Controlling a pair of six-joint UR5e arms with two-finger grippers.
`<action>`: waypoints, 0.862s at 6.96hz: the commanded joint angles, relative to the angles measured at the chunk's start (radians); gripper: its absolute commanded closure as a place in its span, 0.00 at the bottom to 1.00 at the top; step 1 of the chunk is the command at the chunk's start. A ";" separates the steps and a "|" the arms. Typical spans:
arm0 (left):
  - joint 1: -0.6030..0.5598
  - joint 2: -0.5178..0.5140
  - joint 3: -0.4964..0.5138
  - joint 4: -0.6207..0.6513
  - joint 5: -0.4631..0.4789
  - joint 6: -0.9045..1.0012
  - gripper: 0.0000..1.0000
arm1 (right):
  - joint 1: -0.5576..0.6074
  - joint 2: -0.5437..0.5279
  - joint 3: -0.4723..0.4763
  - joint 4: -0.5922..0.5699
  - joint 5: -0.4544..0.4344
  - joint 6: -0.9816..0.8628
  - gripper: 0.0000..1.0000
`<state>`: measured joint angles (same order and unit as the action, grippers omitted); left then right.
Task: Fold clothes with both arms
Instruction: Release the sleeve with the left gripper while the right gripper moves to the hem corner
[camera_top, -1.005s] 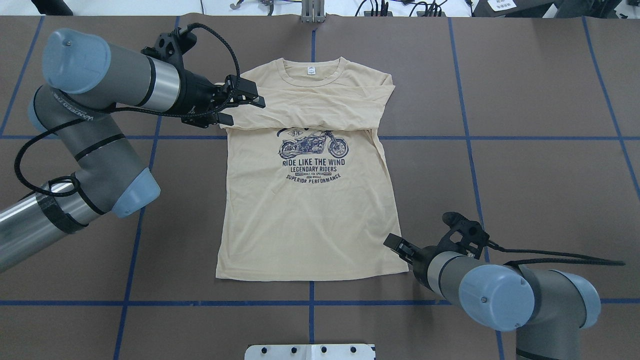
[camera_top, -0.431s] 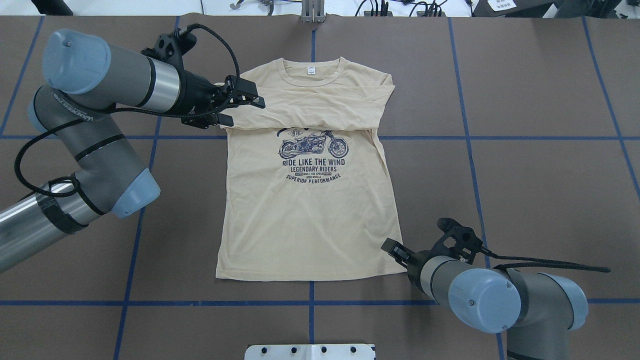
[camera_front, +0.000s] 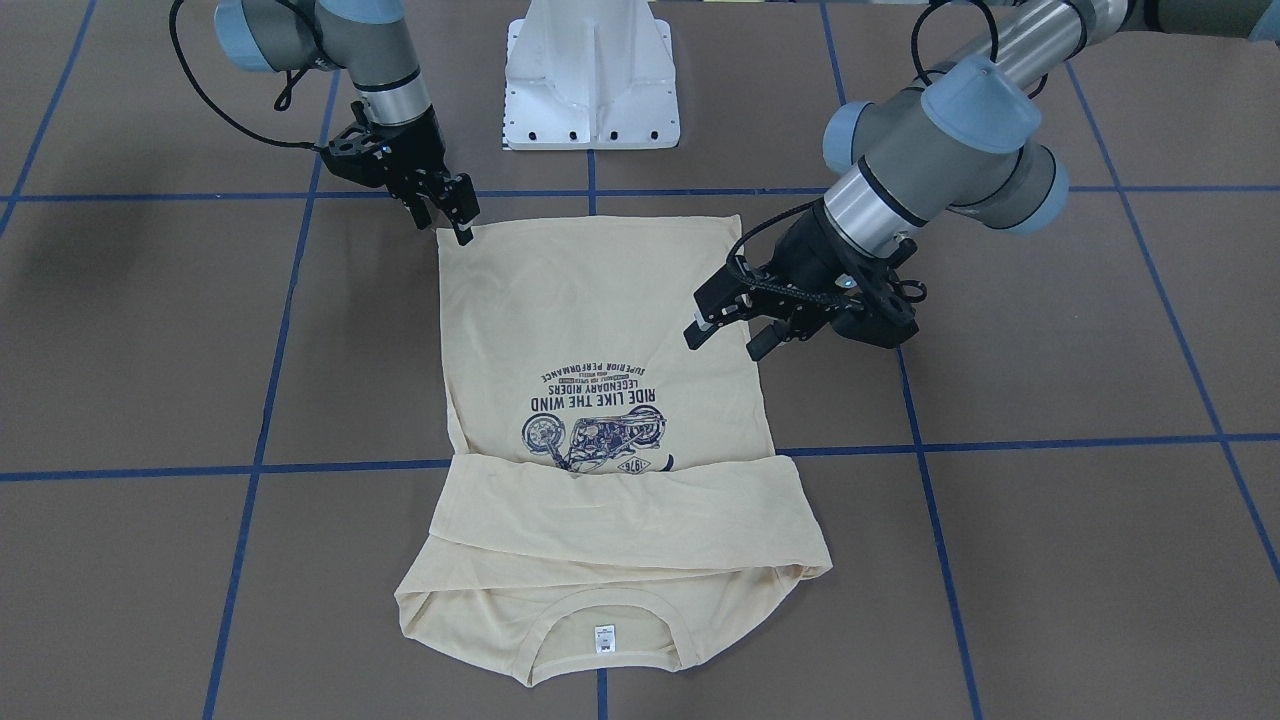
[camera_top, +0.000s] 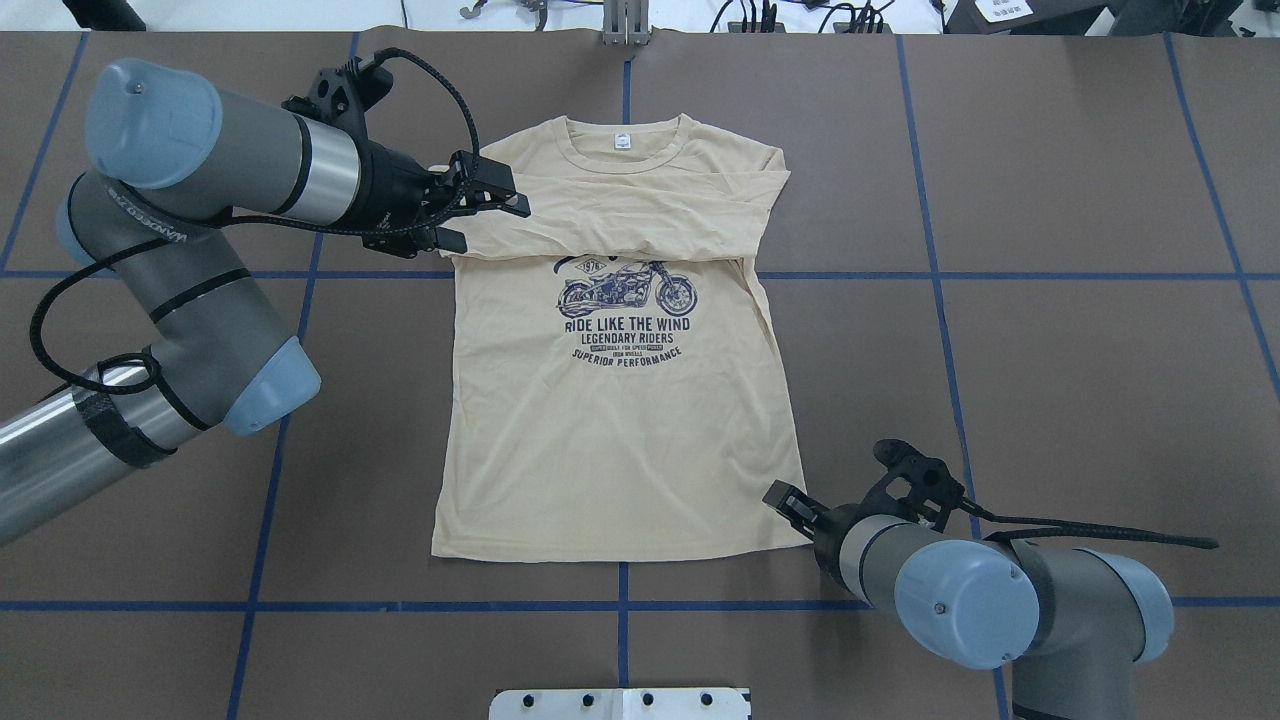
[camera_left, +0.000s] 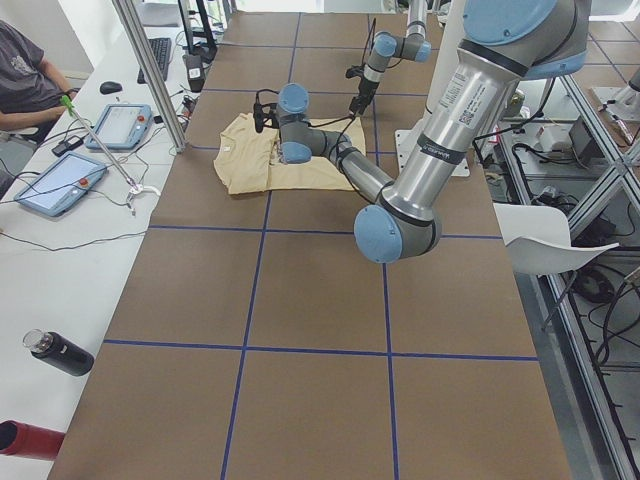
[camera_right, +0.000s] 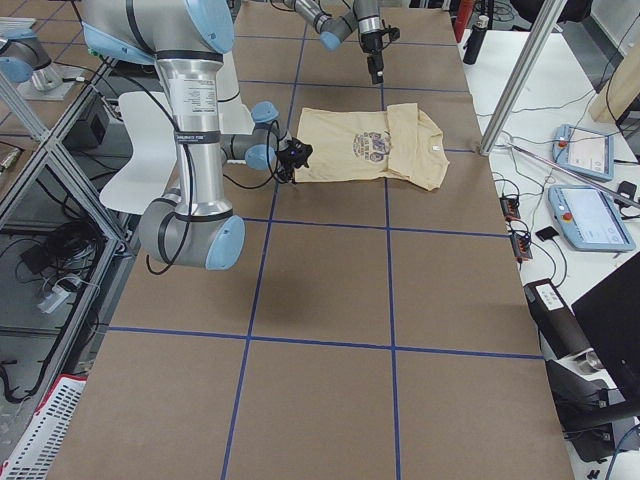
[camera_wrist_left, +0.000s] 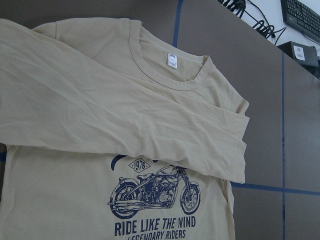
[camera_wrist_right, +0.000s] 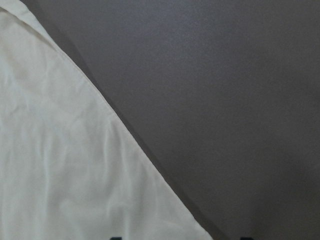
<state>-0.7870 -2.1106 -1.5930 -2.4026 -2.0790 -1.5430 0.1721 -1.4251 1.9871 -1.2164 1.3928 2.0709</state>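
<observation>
Bare table (camera_top: 1080, 350) runs wide to robot's L & R of the T-shirt (camera_top: 620, 430); hem side is tighter, w/ white base (camera_top: 620, 703) at the edge. Left gripper (camera_top: 493, 224) crowds the shoulder corner; right gripper (camera_top: 790, 503) crowds the hem corner.

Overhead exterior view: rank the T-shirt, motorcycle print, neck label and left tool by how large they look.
1. T-shirt
2. motorcycle print with its lettering
3. left tool, nearly alike; it sits nearer the camera, so that order is unsure
4. neck label

The navy print (camera_top: 627, 320) on the cream T-shirt (camera_top: 620, 450) reads "1976" in a small badge above the motorcycle, then "RIDE LIKE THE WIND", "LEGENDARY RIDERS" and "SUPERIOR PERFORMANCE" below it.
</observation>
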 joint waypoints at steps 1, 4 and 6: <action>0.000 0.000 0.001 -0.001 0.000 0.000 0.06 | -0.005 -0.001 -0.001 -0.002 0.002 0.001 0.17; 0.002 0.000 0.002 -0.003 0.002 -0.008 0.06 | -0.006 -0.002 -0.005 -0.002 0.002 0.003 0.29; 0.002 0.000 0.002 -0.003 0.004 -0.012 0.06 | -0.014 -0.002 -0.005 -0.003 0.000 0.026 0.40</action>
<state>-0.7857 -2.1105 -1.5908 -2.4051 -2.0760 -1.5519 0.1630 -1.4266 1.9822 -1.2184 1.3933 2.0876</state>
